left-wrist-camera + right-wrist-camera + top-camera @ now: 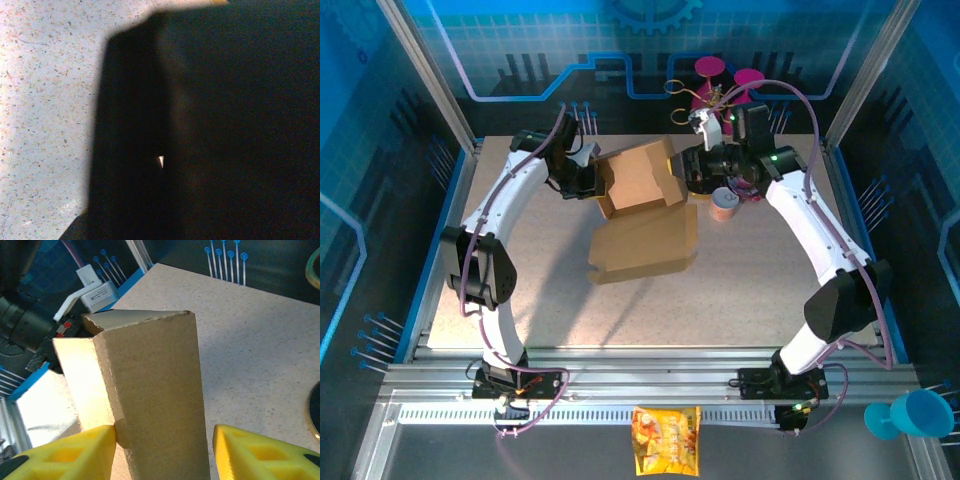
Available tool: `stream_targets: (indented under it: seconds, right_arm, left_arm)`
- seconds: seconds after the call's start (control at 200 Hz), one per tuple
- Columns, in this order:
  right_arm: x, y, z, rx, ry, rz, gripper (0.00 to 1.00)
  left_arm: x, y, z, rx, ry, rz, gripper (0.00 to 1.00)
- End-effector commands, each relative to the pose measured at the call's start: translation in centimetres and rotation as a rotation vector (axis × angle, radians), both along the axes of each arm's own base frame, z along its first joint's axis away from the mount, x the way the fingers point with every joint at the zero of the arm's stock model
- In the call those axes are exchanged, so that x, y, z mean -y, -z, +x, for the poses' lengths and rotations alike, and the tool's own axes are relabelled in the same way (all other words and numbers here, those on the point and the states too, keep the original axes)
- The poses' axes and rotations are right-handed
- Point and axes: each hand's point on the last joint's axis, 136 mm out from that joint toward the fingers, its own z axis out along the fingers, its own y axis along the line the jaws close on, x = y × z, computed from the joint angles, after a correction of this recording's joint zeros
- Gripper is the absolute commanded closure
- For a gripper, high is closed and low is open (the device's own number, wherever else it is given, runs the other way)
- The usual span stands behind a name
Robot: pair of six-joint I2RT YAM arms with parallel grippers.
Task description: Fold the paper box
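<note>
Plain brown, unprinted cardboard on the paper box [642, 215], held over the speckled beige table [540, 300]. The right gripper [164, 440] flashes bright yellow pads [75, 450]. Yellow-orange snack bag [666, 440] at six o'clock, magenta goblets [710, 70] at twelve, teal goblet [910, 412] at four.

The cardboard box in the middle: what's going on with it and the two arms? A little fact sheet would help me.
Paper box: partly folded, tray open on top, wide lid panel stretched toward the near side, held above the table
Left gripper: at the box's left wall; open or shut cannot be told
Right gripper: open, yellow fingers either side of an upright cardboard flap
Nearby: small cup right of the box; snack bag on the near rail
</note>
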Motion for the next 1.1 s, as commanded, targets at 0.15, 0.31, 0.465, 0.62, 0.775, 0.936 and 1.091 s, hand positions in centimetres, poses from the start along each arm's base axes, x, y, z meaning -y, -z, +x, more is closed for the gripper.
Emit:
stream_targets:
  seconds: [0.15, 0.31, 0.465, 0.62, 0.775, 0.936, 1.091]
  right_arm:
    - [-0.9, 1.5, -0.1, 0.017, 0.0, -0.119, 0.43]
    - [-1.3, 1.9, -0.1, 0.012, -0.009, -0.147, 0.44]
    - [-1.1, 3.1, 0.5, 0.005, 0.032, -0.231, 0.46]
    - [-0.6, 4.2, 1.4, 0.027, 0.106, -0.345, 0.55]
    - [-0.7, 4.9, 2.2, 0.061, 0.173, -0.471, 0.66]
    - [-1.0, 5.5, 2.6, 0.108, 0.252, -0.603, 0.83]
    - [-0.1, 5.7, 3.2, 0.109, 0.345, -0.694, 1.0]
  left_arm:
    - [0.4, -2.4, -0.3, 0.043, 0.013, -0.038, 1.0]
    - [0.4, -2.6, -0.4, 0.048, 0.009, -0.035, 1.0]
    - [0.4, -2.8, -0.4, 0.055, 0.01, -0.035, 1.0]
    - [0.6, -2.9, -0.5, 0.056, 0.01, -0.033, 1.0]
    - [0.6, -2.7, -0.5, 0.051, 0.007, -0.026, 1.0]
    - [0.6, -2.5, -0.4, 0.045, -0.004, -0.02, 1.0]
    - [0.5, -2.2, -0.5, 0.019, -0.032, 0.007, 1.0]
